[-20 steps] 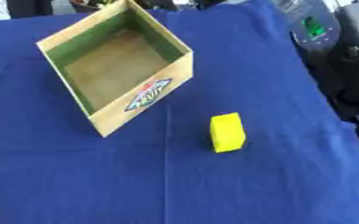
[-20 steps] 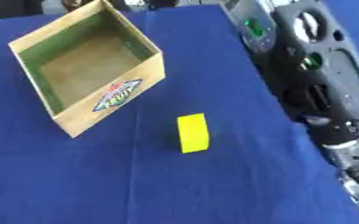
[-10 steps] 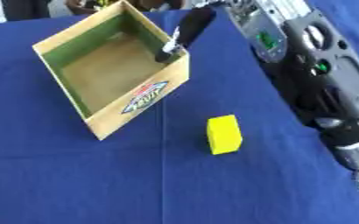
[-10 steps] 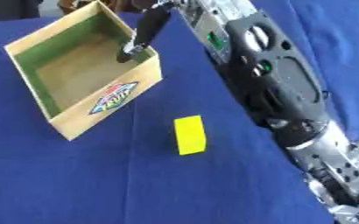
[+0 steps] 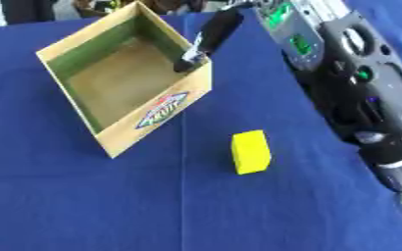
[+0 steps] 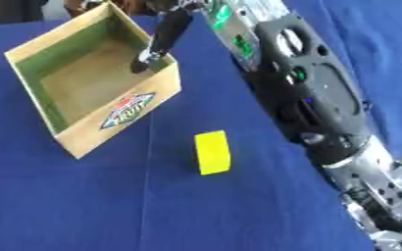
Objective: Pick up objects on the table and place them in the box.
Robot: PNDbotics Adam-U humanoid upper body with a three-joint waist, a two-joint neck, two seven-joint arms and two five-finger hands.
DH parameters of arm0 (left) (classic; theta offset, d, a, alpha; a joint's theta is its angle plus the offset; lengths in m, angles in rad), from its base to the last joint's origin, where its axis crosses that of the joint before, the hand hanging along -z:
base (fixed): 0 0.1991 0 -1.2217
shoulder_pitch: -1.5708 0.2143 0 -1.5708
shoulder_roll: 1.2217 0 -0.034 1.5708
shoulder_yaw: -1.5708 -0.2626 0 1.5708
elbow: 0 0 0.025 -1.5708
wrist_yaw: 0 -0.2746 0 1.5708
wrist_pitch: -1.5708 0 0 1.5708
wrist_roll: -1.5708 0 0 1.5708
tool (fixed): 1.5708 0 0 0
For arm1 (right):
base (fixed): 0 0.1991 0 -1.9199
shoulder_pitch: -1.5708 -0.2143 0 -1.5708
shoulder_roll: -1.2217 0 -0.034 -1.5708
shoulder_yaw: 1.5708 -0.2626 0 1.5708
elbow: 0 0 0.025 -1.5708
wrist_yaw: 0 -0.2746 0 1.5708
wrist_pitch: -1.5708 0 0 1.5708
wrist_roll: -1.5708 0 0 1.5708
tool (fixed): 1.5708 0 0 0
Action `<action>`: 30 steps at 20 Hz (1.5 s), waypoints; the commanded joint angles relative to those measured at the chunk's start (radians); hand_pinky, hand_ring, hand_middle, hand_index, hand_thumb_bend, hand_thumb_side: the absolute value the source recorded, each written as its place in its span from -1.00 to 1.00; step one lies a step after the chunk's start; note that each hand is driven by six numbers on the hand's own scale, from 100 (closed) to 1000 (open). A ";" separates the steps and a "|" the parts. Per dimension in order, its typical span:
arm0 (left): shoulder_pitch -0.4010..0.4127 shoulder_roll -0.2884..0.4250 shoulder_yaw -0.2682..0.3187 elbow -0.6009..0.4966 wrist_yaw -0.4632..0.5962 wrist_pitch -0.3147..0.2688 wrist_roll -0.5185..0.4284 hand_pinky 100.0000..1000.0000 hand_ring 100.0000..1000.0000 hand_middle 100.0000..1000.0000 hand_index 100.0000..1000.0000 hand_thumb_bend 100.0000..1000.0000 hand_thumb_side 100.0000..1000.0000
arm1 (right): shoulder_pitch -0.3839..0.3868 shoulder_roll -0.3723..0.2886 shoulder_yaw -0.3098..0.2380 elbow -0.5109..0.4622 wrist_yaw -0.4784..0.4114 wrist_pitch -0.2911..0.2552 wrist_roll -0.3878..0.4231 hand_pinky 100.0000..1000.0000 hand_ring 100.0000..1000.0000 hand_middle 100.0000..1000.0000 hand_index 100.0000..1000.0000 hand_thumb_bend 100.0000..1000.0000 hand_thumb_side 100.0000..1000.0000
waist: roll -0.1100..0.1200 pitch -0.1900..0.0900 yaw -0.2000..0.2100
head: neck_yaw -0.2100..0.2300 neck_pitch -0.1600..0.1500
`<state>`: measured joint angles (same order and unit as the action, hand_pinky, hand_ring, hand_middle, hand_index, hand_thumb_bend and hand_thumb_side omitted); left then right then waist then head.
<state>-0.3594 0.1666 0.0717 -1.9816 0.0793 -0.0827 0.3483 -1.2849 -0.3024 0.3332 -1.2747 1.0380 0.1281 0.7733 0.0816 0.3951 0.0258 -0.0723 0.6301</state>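
- Left eye view: yellow block lying on the blue counter at lower centre of the frame, well apart from the right robot hand at upper centre.
- Cardboard box sitting at upper left, open side up, green lining on its inner walls, a printed logo on the near outer wall; nothing visible on its brown floor.
- Yellow block just off the box's lower right corner, not touching it.
- Right robot hand reaching in from the upper right, one dark finger stretched long and straight, its tip just inside the box's right-hand rim near the right corner; cannot tell whether touching the rim or just above it.
- Holding nothing; other fingers out of sight.
- Black and silver right forearm filling the right side of the frame, green lights showing on it.
- Left robot hand only a sliver at the lower left edge of the left eye view.
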 commanded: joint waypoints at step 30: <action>0.014 0.038 0.010 -0.018 -0.009 0.006 0.009 0.31 0.55 0.42 0.61 -1.00 0.83 | 0.130 -0.370 0.072 -0.378 -0.369 0.022 0.042 0.72 0.69 0.55 0.89 0.39 0.14 | -0.010 -0.048 -0.098 | 0.070 0.022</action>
<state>-0.3420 0.1772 0.0722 -1.9816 0.0738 -0.0775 0.3546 -1.1409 -0.6469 0.4116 -1.6317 0.6780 0.1507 0.8225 0.0747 0.3751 -0.0742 -0.0079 0.6426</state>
